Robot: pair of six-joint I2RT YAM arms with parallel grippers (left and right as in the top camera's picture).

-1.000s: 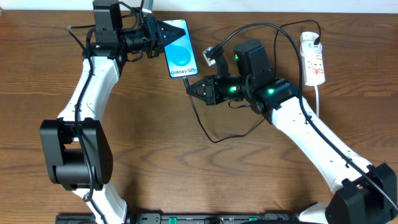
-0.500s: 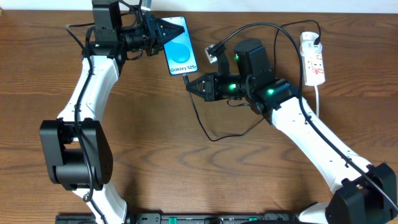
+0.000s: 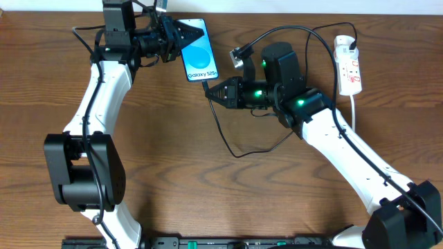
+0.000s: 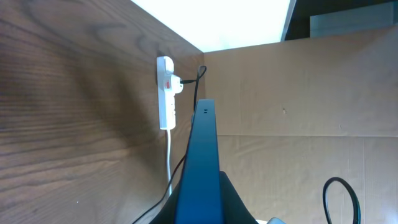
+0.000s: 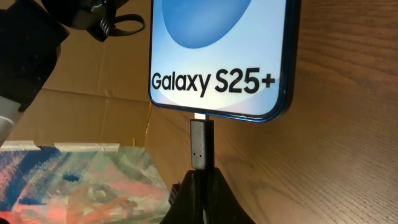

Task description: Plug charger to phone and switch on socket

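Since 1 second ago, your right gripper has crept up and left toward the phone, and the phone itself has shifted slightly toward the table's back edge.

- Left gripper: clenched on the phone's long side, screen up, near the back edge of the table.
- Right gripper: clamped on the body of the charger plug. The cable loops back across the wood toward the socket.
- Step in hand: mating plug to phone. The right wrist view shows the tip at the bottom-edge port with a sliver of bright metal showing, so I judge it not fully seated.
- Next move: push straight along the phone's long axis, keeping the plug square. The left arm must brace so the phone does not slide.
- Socket: well apart on the right, untouched. 1 plug sits in it. You cannot read its red switches' positions from here.
- Containers: none in view. The only receptacles are the phone port and the strip's outlets.
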